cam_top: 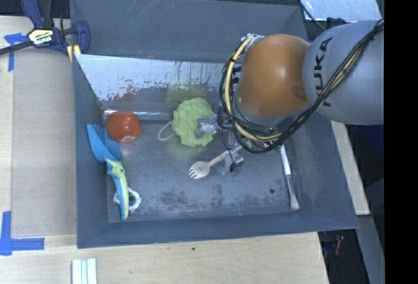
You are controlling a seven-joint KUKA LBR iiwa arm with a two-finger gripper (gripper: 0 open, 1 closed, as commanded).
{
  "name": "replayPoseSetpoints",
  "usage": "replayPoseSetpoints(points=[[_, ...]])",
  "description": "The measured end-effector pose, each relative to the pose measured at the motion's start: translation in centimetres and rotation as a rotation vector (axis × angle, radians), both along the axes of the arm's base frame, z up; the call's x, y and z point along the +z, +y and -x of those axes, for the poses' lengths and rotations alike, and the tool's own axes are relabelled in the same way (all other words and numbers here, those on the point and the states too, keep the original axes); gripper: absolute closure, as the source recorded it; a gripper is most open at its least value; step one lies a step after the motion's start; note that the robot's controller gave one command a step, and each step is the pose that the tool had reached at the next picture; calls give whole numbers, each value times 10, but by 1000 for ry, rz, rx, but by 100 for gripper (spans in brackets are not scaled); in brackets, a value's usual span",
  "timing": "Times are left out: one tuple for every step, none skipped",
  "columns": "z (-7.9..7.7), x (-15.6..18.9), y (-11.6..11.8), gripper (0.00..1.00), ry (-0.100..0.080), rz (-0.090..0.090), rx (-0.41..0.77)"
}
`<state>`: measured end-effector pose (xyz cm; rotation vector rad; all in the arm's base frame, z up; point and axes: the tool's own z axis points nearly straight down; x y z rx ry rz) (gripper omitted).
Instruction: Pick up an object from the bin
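Observation:
My gripper (222, 143) hangs low in the middle of the bin, under the arm's orange cover. Its fingers stand open, with nothing visible between them. One fingertip is next to the right edge of a crumpled light-green soft thing (191, 121). The other fingertip is at the handle end of a small white plastic fork (204, 169), which lies on the bin floor with its tines pointing left. I cannot tell whether either fingertip touches its thing.
A red ball (123, 126) lies at the left by the back wall. Below it, a blue and yellow-handled tool (115, 170) runs along the left wall. A thin pale stick (289, 178) lies along the right wall. The arm covers the bin's right rear.

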<state>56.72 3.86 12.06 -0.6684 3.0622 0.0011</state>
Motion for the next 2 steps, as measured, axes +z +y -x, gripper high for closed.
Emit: replayPoseSetpoints(points=[[-7, -48, 5, 0, -2, 2, 220], [-10, -48, 21, 100, -11, 1, 241]])
